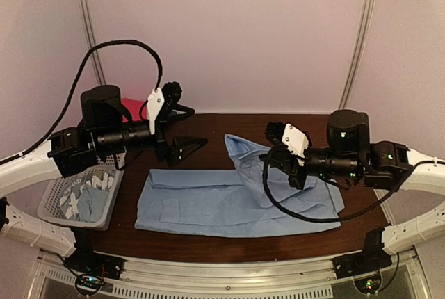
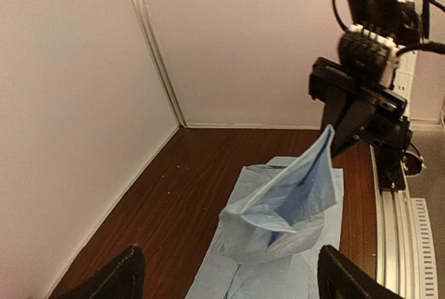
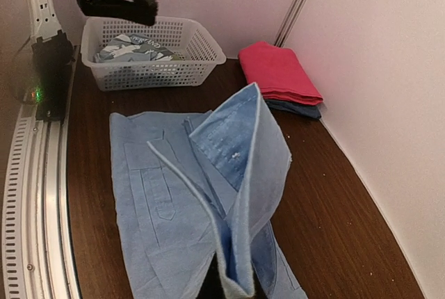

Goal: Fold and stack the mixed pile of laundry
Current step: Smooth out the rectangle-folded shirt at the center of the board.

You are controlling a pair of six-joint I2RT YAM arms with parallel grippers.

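Presently, step in hand: we judge it to be folding the light blue shirt (image 1: 208, 205) by carrying its 3 o'clock side across toward 9 o'clock.
Shirt position: mostly flat at the centre of the tabletop (image 1: 243, 247), with its 3 o'clock portion raised into a peaked flap.
Right end effector (image 1: 274, 163): closed on the flap's top edge, holding it clear of the tabletop.
Left end effector (image 1: 189, 146): jaws wide, holding nothing, hovering at the shirt's 11 o'clock.
Rest of pile: more garments (image 3: 132, 47) sit in the white basket (image 3: 149, 75) at 9 o'clock; a magenta cloth (image 3: 278, 73) lies at 10 o'clock.
Recommended method: we advise travelling low and level toward 9 o'clock, aligning edge over edge before release.
Left arm's part: we suggest pinning the flat layer so it does not drag.
Risk: a thin pinch may slip, and the hanging fold may bunch.
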